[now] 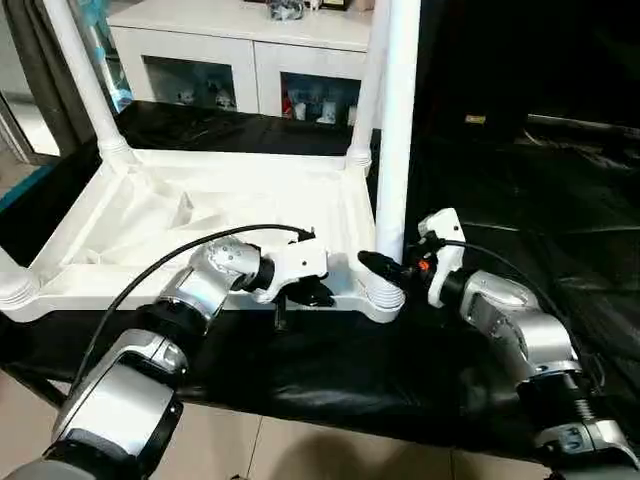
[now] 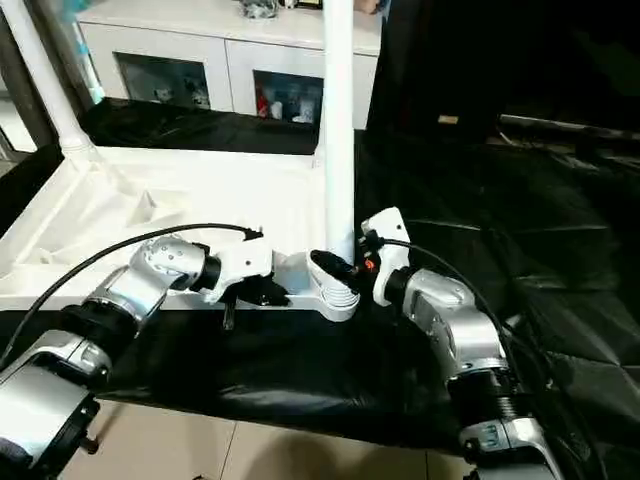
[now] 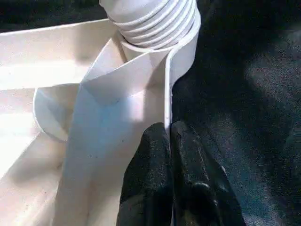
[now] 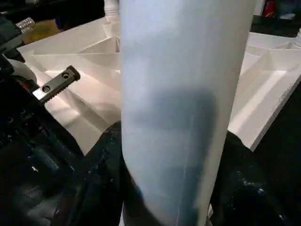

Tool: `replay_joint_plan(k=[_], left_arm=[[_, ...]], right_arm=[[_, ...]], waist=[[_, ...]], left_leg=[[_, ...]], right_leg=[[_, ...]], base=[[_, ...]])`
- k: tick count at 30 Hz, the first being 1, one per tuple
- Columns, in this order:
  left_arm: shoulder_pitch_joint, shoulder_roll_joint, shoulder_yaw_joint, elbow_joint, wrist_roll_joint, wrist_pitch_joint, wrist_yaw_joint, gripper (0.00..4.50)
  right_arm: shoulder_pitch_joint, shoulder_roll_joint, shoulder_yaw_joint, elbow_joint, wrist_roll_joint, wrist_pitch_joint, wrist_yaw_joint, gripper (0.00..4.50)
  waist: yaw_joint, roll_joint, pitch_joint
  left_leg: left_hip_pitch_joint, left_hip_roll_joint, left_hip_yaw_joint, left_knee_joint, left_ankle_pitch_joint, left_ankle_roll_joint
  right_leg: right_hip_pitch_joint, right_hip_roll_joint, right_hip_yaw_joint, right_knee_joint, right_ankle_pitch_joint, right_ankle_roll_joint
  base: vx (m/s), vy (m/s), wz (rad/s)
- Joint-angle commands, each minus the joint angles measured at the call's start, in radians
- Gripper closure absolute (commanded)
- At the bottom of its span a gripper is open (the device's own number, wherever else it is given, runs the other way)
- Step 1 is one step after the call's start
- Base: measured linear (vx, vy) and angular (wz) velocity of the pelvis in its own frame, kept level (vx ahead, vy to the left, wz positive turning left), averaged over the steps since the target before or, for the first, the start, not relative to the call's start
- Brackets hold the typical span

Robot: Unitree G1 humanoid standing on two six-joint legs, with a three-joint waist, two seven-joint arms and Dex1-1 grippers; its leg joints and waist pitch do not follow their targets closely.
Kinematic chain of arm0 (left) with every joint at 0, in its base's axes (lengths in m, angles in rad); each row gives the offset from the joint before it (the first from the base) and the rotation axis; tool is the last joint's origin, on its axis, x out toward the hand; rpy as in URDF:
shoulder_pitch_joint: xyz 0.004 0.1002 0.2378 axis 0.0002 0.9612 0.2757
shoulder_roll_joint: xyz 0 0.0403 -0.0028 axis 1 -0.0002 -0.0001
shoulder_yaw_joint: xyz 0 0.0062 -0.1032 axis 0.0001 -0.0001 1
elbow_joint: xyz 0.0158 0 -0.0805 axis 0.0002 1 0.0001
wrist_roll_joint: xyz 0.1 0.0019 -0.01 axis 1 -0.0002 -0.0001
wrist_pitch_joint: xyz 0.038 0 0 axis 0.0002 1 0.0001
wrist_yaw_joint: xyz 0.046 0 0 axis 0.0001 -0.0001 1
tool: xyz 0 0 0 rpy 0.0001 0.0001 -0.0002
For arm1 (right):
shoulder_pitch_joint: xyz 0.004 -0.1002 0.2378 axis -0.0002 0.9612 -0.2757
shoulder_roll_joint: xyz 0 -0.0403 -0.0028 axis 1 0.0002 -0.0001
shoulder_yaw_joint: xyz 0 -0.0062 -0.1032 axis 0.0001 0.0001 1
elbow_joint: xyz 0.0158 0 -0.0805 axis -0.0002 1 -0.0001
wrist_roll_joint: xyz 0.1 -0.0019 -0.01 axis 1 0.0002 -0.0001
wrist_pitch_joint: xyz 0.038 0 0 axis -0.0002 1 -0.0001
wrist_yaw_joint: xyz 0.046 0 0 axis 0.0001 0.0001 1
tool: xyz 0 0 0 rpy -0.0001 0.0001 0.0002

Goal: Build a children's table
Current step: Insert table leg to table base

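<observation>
Right tool [image 1: 385, 265] grips 1 white leg [image 1: 396, 130] standing in the upturned table top's [image 1: 190, 215] near corner socket on the black surface [image 1: 520, 210]; left tool [image 3: 170, 141] pinches the top's near rim. Tilting the leg could jam it.

We saw the all-white children's table [image 1: 150, 215], its ribbed top and tube legs [image 1: 396, 130] unpatterned, against a glossy black sheet [image 1: 520, 200]. At twelve o'clock stood a white cabinet [image 1: 240, 40]. Silver forearms [image 1: 520, 325] ended in white housings and black fingers [image 3: 155, 183], trailing black cables.
</observation>
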Motion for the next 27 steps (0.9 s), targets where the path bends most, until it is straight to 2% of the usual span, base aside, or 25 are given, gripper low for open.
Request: replay_joint_plan(k=[1,2,4,8,10,12,16,20,27], left_arm=[[0.011,-0.002,-0.025,0.045,0.025,0.035,-0.009,3.92],[0.008,0.001,-0.027,0.048,0.026,0.036,-0.017,3.92],[0.006,0.003,-0.027,0.050,0.027,0.035,-0.021,3.73],[-0.015,-0.008,-0.006,0.090,0.009,0.029,-0.031,3.58],[-0.025,-0.011,-0.002,0.111,0.007,0.029,-0.034,3.58],[-0.036,-0.010,-0.007,0.133,0.018,0.016,-0.025,3.86],[-0.055,-0.020,0.019,0.149,-0.006,-0.004,-0.026,3.96],[-0.065,-0.033,0.051,0.152,-0.049,-0.022,-0.072,4.14],[-0.066,-0.044,0.059,0.177,-0.049,-0.063,-0.073,4.14]], right_arm=[[0.001,0.001,-0.021,0.021,0.000,-0.023,-0.002,2.62],[0.003,0.002,-0.022,0.020,0.000,-0.026,-0.002,2.62],[0.006,0.004,-0.023,0.019,0.001,-0.027,-0.002,2.62],[0.012,0.011,-0.028,0.016,0.003,-0.033,0.001,2.62],[0.014,0.012,-0.028,0.016,0.002,-0.035,0.003,2.62],[0.015,0.012,-0.027,0.015,0.002,-0.037,0.005,2.62],[0.017,0.012,-0.028,0.014,0.001,-0.040,0.006,2.62],[0.018,0.014,-0.030,0.013,0.000,-0.040,0.008,2.62],[0.018,0.017,-0.029,0.016,-0.003,-0.043,0.011,2.62]], waist=[[0.005,-0.004,-0.049],[0.005,0.004,-0.049],[0.004,-0.001,-0.051],[0.003,0.003,-0.052],[0.004,0.002,-0.052],[0.003,0.003,-0.050],[0.003,0.004,-0.049],[0.005,0.007,-0.053],[0.006,0.010,-0.057]], left_leg=[[0.004,0.078,-0.037,-0.076,-0.176,0.047],[0.004,0.077,-0.038,-0.075,-0.177,0.048],[0.003,0.078,-0.037,-0.076,-0.174,0.050],[0.002,0.081,-0.038,-0.077,-0.164,0.053],[0.004,0.079,-0.037,-0.076,-0.170,0.053],[0.004,0.080,-0.038,-0.078,-0.180,0.052],[0.005,0.079,-0.038,-0.078,-0.191,0.049],[0.003,0.085,-0.040,-0.080,-0.170,0.053],[0.002,0.087,-0.036,-0.080,-0.128,0.068]], right_leg=[[0.043,-0.128,0.073,-0.105,-0.405,-0.119],[0.042,-0.128,0.073,-0.106,-0.404,-0.120],[0.043,-0.126,0.073,-0.105,-0.388,-0.120],[0.045,-0.127,0.074,-0.099,-0.329,-0.146],[0.045,-0.127,0.074,-0.100,-0.332,-0.150],[0.044,-0.126,0.073,-0.102,-0.342,-0.151],[0.044,-0.127,0.073,-0.107,-0.378,-0.143],[0.046,-0.127,0.074,-0.098,-0.302,-0.165],[0.051,-0.131,0.076,-0.085,-0.173,-0.206]], base=[[0.000,0.000,0.00],[0.000,0.000,0.00],[0.000,0.000,0.00],[0.000,0.000,0.00],[0.000,0.000,0.00],[0.000,0.000,0.00],[0.000,0.000,0.00],[0.000,0.000,0.00],[0.000,0.000,0.00]])
